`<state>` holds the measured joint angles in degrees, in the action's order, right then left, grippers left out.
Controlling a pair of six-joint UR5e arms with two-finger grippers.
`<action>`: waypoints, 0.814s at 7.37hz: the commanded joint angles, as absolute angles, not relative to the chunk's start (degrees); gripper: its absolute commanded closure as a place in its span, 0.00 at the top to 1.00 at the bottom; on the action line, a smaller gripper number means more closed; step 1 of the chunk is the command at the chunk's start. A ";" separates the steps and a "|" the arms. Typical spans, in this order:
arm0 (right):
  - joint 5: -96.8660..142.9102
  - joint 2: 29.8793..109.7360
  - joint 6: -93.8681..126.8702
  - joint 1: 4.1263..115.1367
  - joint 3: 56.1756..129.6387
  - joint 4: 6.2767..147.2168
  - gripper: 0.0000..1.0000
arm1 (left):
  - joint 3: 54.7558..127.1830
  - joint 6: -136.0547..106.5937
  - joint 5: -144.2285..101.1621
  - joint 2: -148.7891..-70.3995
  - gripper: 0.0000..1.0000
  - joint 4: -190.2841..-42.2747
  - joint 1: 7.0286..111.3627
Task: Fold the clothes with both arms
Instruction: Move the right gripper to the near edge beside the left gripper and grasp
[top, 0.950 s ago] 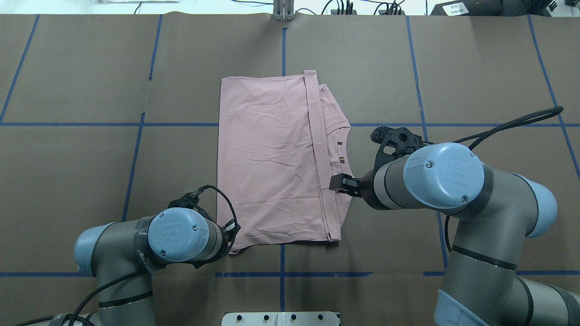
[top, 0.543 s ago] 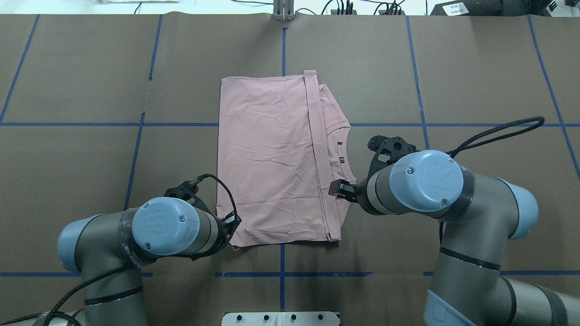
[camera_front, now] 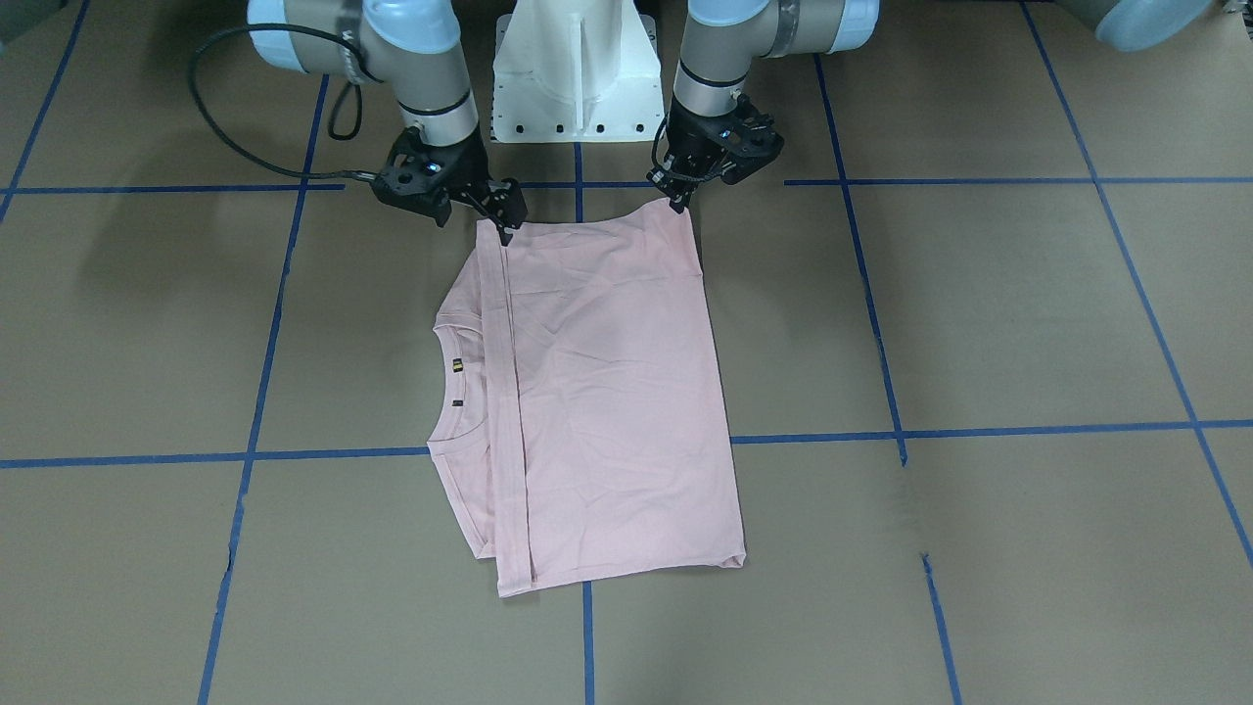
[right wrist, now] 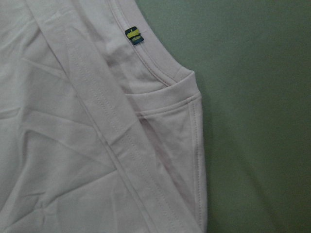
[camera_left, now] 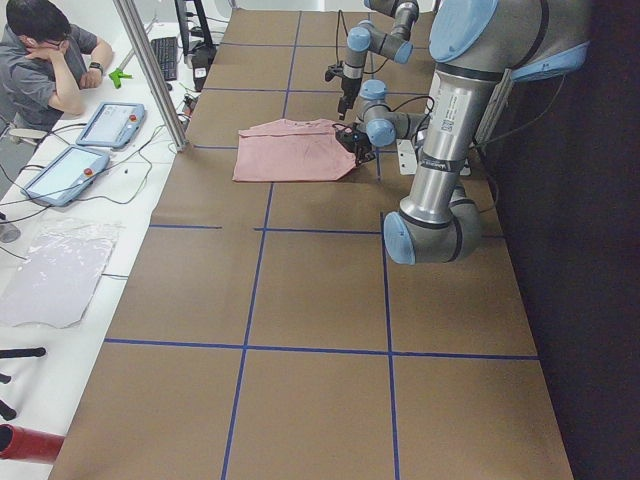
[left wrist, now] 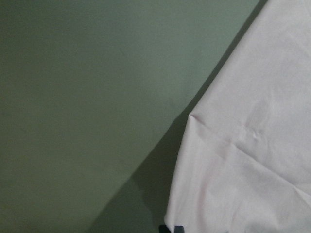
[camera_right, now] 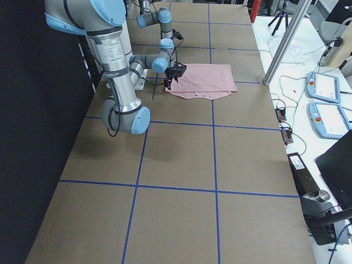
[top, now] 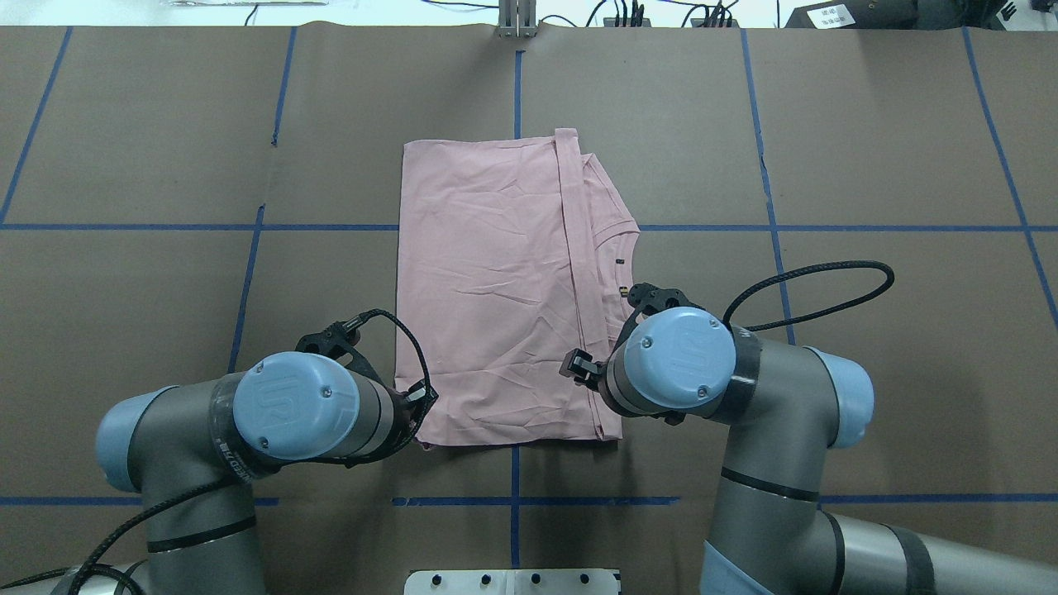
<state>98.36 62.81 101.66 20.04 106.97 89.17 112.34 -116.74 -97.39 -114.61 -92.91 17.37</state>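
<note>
At robot-side edge of T-shirt (top: 488, 289), left claw (camera_front: 675, 202), right claw (camera_front: 505, 231)

T-shirt (top: 488, 289): one. Arms: two – left arm (top: 289, 405), right arm (top: 678, 364). Pedestal (camera_front: 578, 69): one. Operator (camera_left: 45, 60): one.

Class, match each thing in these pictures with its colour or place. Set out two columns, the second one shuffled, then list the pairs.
1. T-shirt
2. tape lines
3. left gripper
4. right gripper

a. blue
b. at the shirt's robot-side edge, collar end
c. pale pink
d. at the shirt's robot-side edge, the end away from the collar

Pairs: 1-c, 2-a, 3-d, 4-b
</note>
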 commanded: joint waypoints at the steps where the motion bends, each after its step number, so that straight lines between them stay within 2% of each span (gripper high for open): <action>1: 98.26 61.00 103.53 19.16 103.71 89.21 1.00 | 112.33 -116.72 -97.38 -114.61 0.00 -92.90 17.67; 4: 98.26 61.69 103.27 18.02 102.57 89.21 1.00 | 112.41 -116.63 -97.38 -114.61 0.00 -92.90 17.84; 6: 98.35 61.70 103.27 18.02 102.57 89.21 0.91 | 112.41 -116.19 -97.38 -114.70 0.00 -92.90 18.10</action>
<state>98.28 61.60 103.30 18.06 102.60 89.21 112.41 -116.50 -97.38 -114.63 -92.90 17.92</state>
